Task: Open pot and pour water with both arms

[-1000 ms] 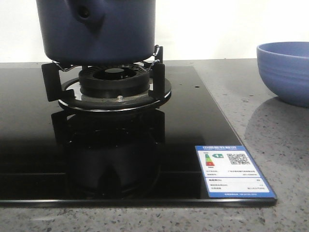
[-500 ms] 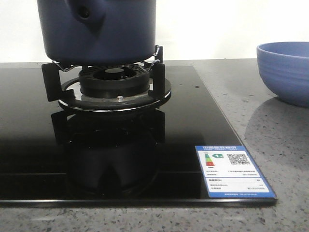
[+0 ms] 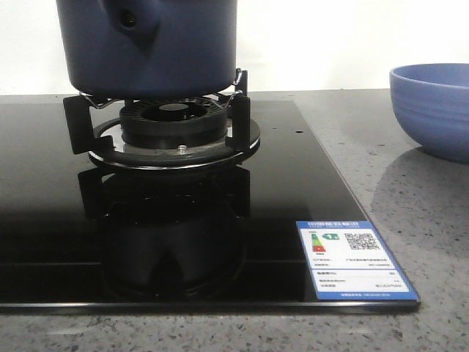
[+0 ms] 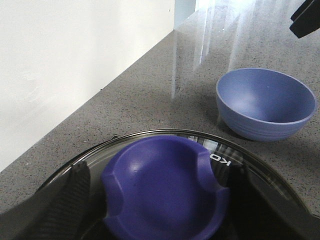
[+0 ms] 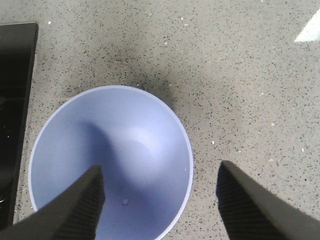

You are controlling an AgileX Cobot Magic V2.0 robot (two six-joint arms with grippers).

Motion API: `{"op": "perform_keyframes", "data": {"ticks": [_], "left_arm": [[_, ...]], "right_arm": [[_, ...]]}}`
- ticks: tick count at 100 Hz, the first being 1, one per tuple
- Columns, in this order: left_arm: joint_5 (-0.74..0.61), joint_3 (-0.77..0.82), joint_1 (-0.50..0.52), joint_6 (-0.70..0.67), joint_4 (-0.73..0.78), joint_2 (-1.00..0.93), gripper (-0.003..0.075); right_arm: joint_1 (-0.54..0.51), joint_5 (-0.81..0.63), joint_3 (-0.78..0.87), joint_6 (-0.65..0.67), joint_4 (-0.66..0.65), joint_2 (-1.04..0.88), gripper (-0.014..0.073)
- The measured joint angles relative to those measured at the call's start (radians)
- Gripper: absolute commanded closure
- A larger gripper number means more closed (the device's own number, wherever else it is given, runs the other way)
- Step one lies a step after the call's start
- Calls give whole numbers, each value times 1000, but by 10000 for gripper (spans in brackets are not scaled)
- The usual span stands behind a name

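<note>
Currently: left tool [image 4: 150,200] spread around lid knob [image 4: 165,192], ready to uncover pot [image 3: 146,44] | right tool [image 5: 157,200] spread, empty, above bowl [image 5: 110,160] on counter [image 5: 240,75].

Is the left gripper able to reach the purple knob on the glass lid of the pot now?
Probably yes: the left gripper hangs right over the purple knob, fingers apart on both sides, nothing between.
</note>
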Motion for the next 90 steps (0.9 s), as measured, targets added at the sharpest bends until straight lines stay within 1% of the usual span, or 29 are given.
{"op": "perform_keyframes", "data": {"ticks": [18, 33, 40, 46, 51, 58, 59, 63, 67, 69, 70, 71, 73, 74, 86, 90], "left_arm": [[0, 0, 4, 2, -50, -8, 185], [4, -13, 51, 0, -109, -58, 195], [11, -19, 78, 0, -128, -94, 225], [18, -21, 98, -10, -139, -131, 287], [22, -22, 117, -32, -141, -159, 354], [26, -22, 143, -73, -141, -196, 479], [28, -22, 148, -82, -144, -200, 506], [30, -23, 161, -104, -143, -216, 575], [33, -25, 174, -128, -143, -237, 657], [35, -25, 181, -138, -143, -246, 712], [35, -25, 183, -142, -143, -248, 712], [35, -25, 186, -149, -143, -251, 740], [35, -25, 191, -159, -143, -258, 739], [35, -25, 191, -161, -143, -263, 740], [31, -25, 207, -195, -121, -307, 741], [21, -25, 209, -203, -106, -325, 741]], "right_arm": [[0, 0, 0, 0, 0, 0, 155], [0, 0, 0, 0, 0, -2, 155], [2, 0, 0, 0, 6, -10, 155], [3, -2, 0, -1, 25, -22, 171], [3, -7, 0, -11, 48, -37, 219], [3, -21, 0, -29, 96, -62, 333], [3, -24, 0, -32, 109, -68, 360], [3, -42, 0, -50, 145, -82, 449], [3, -67, 5, -71, 198, -99, 526], [3, -82, 9, -93, 238, -112, 587], [3, -91, 13, -99, 248, -116, 601], [3, -91, 13, -104, 258, -119, 616], [3, -107, 19, -123, 291, -128, 658], [3, -118, 24, -129, 302, -131, 665], [14, -242, 90, -272, 518, -193, 654], [20, -283, 116, -320, 571, -213, 654]]}}
